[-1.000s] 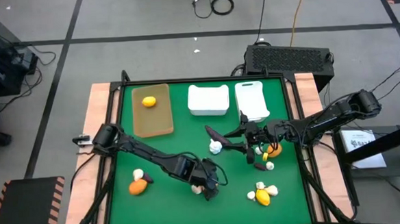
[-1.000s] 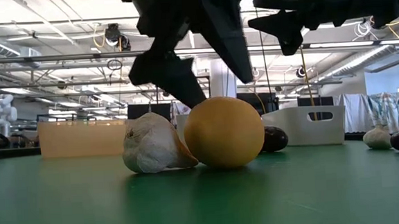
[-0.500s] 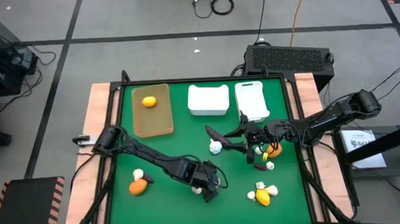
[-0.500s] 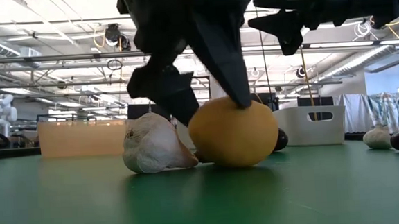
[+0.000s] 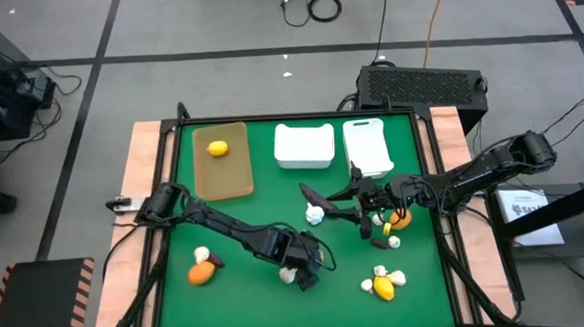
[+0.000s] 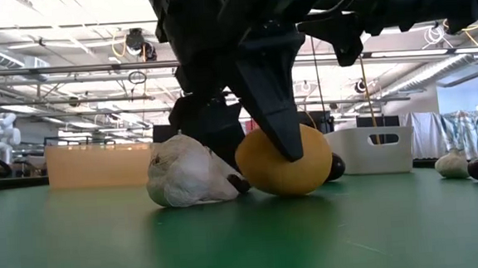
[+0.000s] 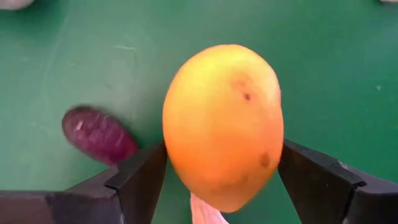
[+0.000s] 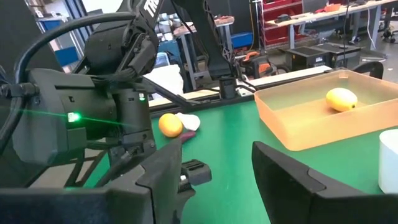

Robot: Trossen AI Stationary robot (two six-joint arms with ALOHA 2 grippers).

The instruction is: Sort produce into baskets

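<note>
My left gripper (image 5: 303, 267) is down at the table's near middle, open around an orange-yellow fruit (image 7: 224, 124) that also shows in the low view (image 6: 295, 168). A white garlic bulb (image 6: 187, 172) lies right beside the fruit, and a purple eggplant piece (image 7: 99, 134) lies next to it on the green mat. My right gripper (image 5: 360, 208) is open and empty above the mat right of centre. The tan tray (image 5: 235, 176) at the far left holds a yellow fruit (image 5: 216, 147). Two white bins (image 5: 304, 146) (image 5: 368, 146) stand at the far middle. My left gripper has the fruit between its two open fingers, one on each of its long sides (image 7: 171, 168). The fingers (image 6: 275, 115) come from above, slanting down, and lie across the fruit. The fruit's underside (image 6: 288, 191) seems to rest on the mat, and it sits tilted.
An orange fruit (image 5: 202, 272) and a garlic bulb (image 5: 203, 254) lie near left. One garlic bulb (image 5: 315, 214) lies at centre. More produce (image 5: 395, 220) lies under and near my right gripper and at the near right (image 5: 382, 284).
My left gripper has come down over the orange-yellow fruit, and its fingers now stand low on both sides of it. The fruit has turned and shifted a little away from the garlic bulb, which has stayed in place.
</note>
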